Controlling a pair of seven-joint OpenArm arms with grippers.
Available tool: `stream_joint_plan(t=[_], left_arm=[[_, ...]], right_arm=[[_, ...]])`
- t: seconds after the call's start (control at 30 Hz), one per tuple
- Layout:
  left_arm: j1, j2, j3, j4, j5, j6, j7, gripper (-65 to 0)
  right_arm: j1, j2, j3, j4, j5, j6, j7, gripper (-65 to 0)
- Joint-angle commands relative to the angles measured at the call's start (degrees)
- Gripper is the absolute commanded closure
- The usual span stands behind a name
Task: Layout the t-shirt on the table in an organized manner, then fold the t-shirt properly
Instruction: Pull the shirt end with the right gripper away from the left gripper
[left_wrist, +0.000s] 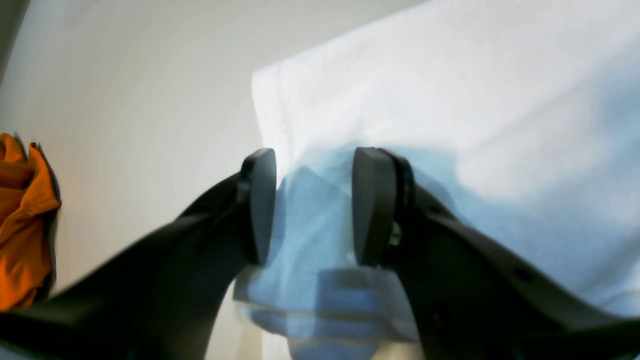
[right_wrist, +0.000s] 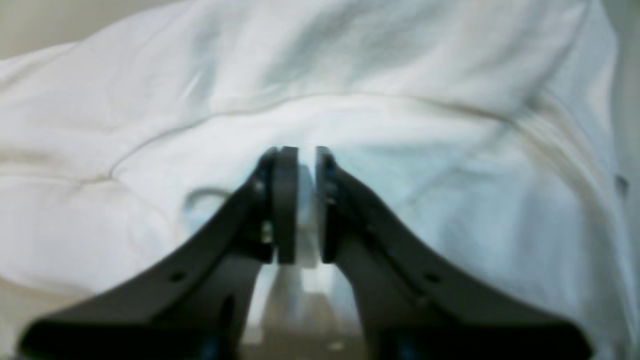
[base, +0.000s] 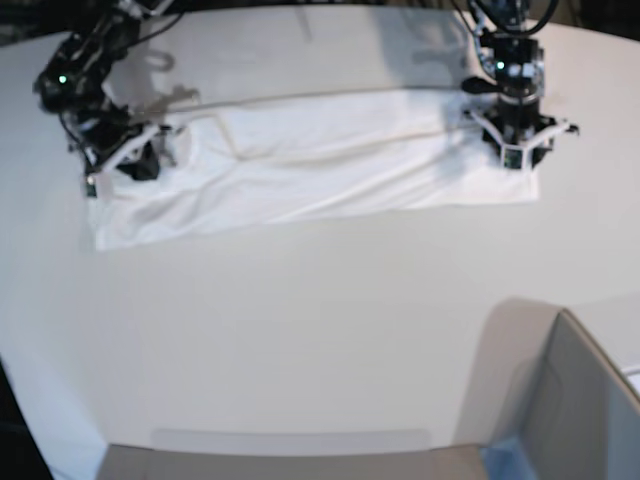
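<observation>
**Soft white cloth on a smooth tabletop**

The t-shirt (base: 310, 165), limp and creased, lies as a long band at 12 o'clock on the glossy table (base: 300, 340). The right gripper (right_wrist: 306, 205), matte black, appears nearly closed and empty above the cloth, though blur limits certainty. The left gripper (left_wrist: 312, 205) stands released, straddling a hem. Orange fabric (left_wrist: 22, 220) lies at 9 o'clock.

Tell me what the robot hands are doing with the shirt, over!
Right gripper nearly closed and empty above the t-shirt. Left gripper astride the other end's edge, jaws apart. Shirt a long band on the table. Nothing blocking.
</observation>
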Motion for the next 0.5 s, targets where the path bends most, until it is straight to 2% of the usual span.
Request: stream_joint_plan(t=[0.0,0.13,0.2,0.47], left_arm=[[0.5,-0.2,0.2,0.2,0.0,-0.9,1.7,-24.9],[0.5,-0.2,0.2,0.2,0.0,-0.9,1.7,-24.9],[0.5,-0.2,0.2,0.2,0.0,-0.9,1.7,-24.9],[0.5,-0.2,0.2,0.2,0.0,-0.9,1.7,-24.9]], right_arm=[[0.4,0.3,0.9,2.3,1.3,0.8,1.5,-14.9],[1.1,0.5,3.5,3.4,1.4,0.8,1.5,-29.9],[1.5,1.3,3.4,2.7,1.5,0.8,1.5,-34.3],[6.0,1.9,3.2,-4.9,1.5,0.8,1.5,-34.7]])
